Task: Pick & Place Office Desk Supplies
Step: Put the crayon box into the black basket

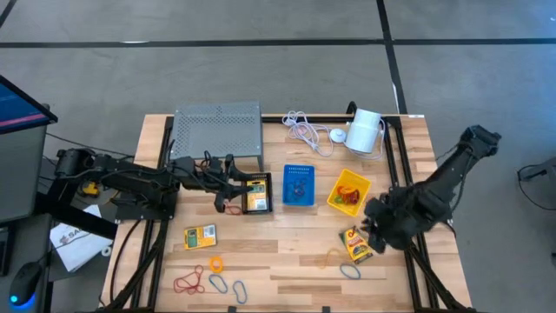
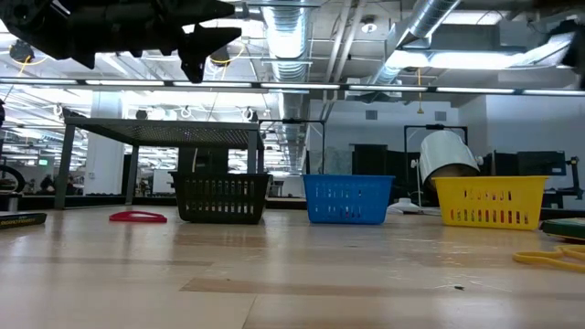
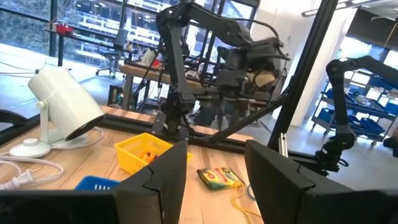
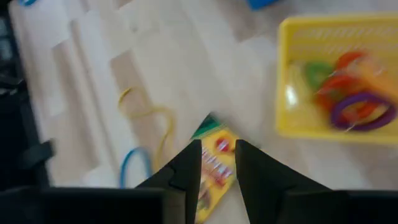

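Note:
Three bins stand in a row mid-table: black [image 1: 257, 193] with a yellow card packet in it, blue [image 1: 299, 185], and yellow [image 1: 349, 193] with several loops in it [image 4: 348, 93]. Two more packets lie flat on the table [image 1: 200, 236] [image 1: 356, 245]. Loose loops lie near the front edge [image 1: 208, 280] [image 1: 343, 263], and a red one [image 2: 137, 217] lies beside the black bin. My left gripper [image 1: 236, 184] hangs level and open just left of the black bin. My right gripper [image 4: 217, 155] points down over the right packet [image 4: 214, 165], slightly open and holding nothing.
A grey perforated metal stand [image 1: 217, 130] is at the back left. A coiled white cable [image 1: 304, 132] and a white cylinder device [image 1: 365, 130] lie at the back right. A monitor [image 1: 17, 109] stands off the table's left side.

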